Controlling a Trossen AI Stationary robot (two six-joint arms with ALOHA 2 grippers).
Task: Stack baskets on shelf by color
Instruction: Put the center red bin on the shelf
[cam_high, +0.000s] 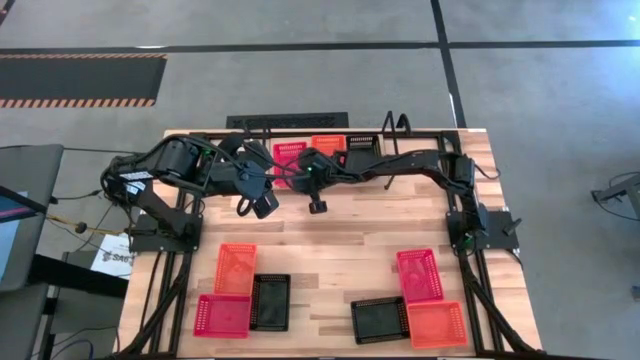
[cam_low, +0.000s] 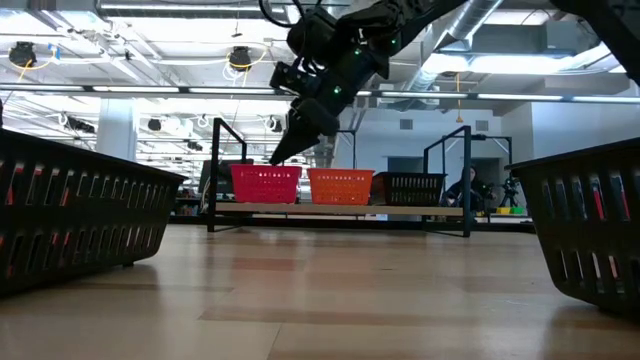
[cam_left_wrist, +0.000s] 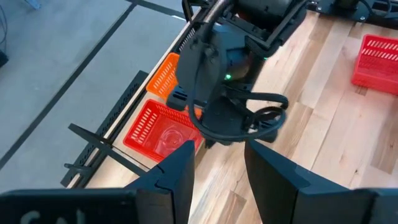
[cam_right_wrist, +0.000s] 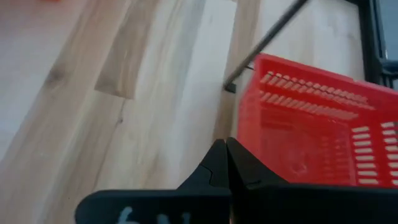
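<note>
The shelf (cam_low: 340, 209) stands at the table's far edge. It carries a pinkish-red basket (cam_high: 289, 155), an orange basket (cam_high: 328, 146) and a black basket (cam_high: 363, 145), side by side on their bottoms. My right gripper (cam_high: 318, 205) reaches in from the right and hangs shut (cam_right_wrist: 227, 163), pointing down just on the near side of the pinkish-red basket (cam_right_wrist: 317, 130) and touching nothing. The low view shows it above and in front of that basket (cam_low: 265, 183). My left gripper (cam_high: 262, 207) is open (cam_left_wrist: 217, 171) beside it, to the left and above the table.
Two groups of baskets lie near the table's near edge: orange (cam_high: 235, 268), pinkish-red (cam_high: 222, 315) and black (cam_high: 269, 302) on the left; pinkish-red (cam_high: 419, 274), black (cam_high: 379, 320) and orange (cam_high: 437, 324) on the right. Bare wood lies between them and the shelf.
</note>
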